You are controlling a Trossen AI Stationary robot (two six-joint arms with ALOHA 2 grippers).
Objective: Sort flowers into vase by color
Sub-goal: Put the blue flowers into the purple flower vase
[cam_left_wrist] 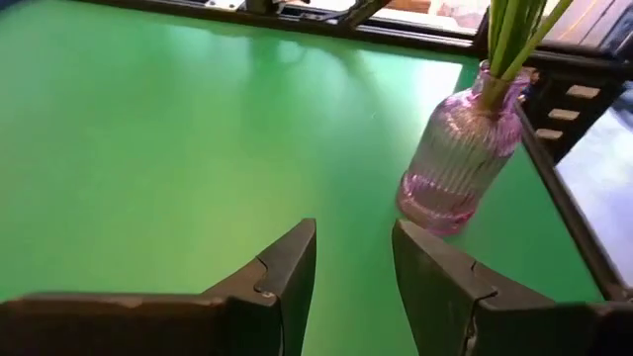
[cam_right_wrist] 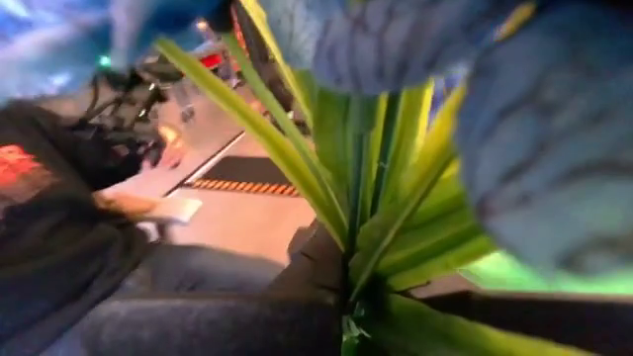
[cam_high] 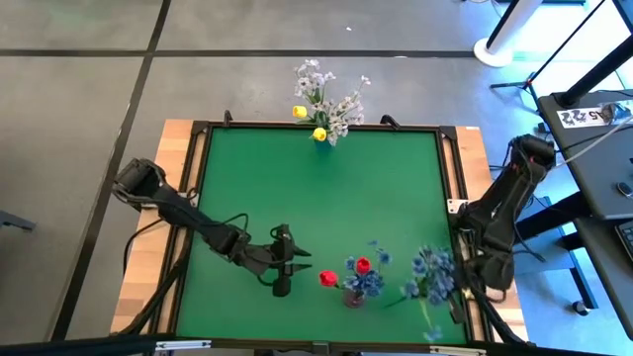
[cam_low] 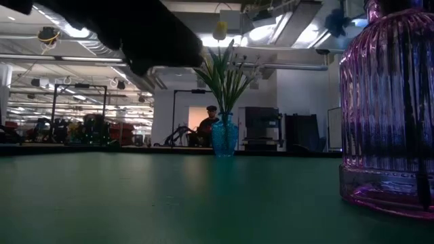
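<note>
Blue blooms [cam_high: 432, 269] fill part of my right wrist view; the right gripper [cam_high: 457, 297] is shut. My left gripper [cam_left_wrist: 354, 265] hovers empty, fingers apart, near the pink vase [cam_left_wrist: 457, 158] of red and blue flowers [cam_high: 362, 273].

Right claw [cam_high: 447, 297]: under the blue clustered bloom [cam_high: 433, 272]; fingers shut. Right wrist view: blue petals [cam_right_wrist: 539, 148] blurred at the top and right. Low view: ribbed purple glass vase [cam_low: 390, 102] cut off at the right edge; distant person [cam_low: 209, 125] too small to resolve.
</note>
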